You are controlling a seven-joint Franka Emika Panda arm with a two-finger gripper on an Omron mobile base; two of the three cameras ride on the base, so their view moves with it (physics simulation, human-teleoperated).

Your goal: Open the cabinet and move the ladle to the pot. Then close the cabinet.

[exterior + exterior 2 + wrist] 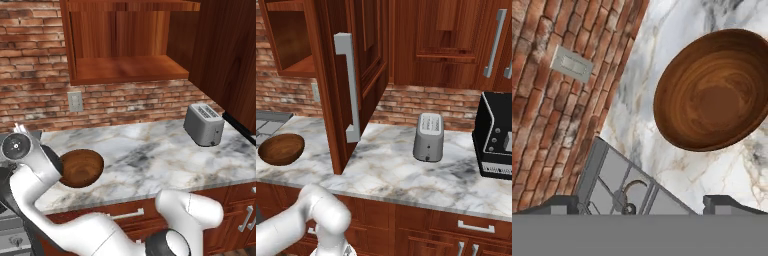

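The cabinet (pixel 125 70) stands open, and the shelves that show are bare. Its door (pixel 368 60) with the long silver handle (pixel 348 85) swings out over the counter. My gripper (pixel 642 206) is open and points down at the grey stove top (pixel 612 175), left of the wooden bowl. A thin curved grey-brown piece, apparently the ladle (pixel 634 186), lies on the stove between my fingertips (pixel 559 202); its lower end is hidden behind the gripper's grey body. The pot is out of view. The arm's wrist (pixel 16 146) hangs at the counter's left end.
A brown wooden bowl (pixel 81 168) sits on the marble counter (pixel 150 155) beside the stove. A silver toaster (pixel 204 125) stands at the right, a black appliance (pixel 496 137) beyond it. A wall outlet (pixel 75 101) is set in the brick. Drawers run below the counter.
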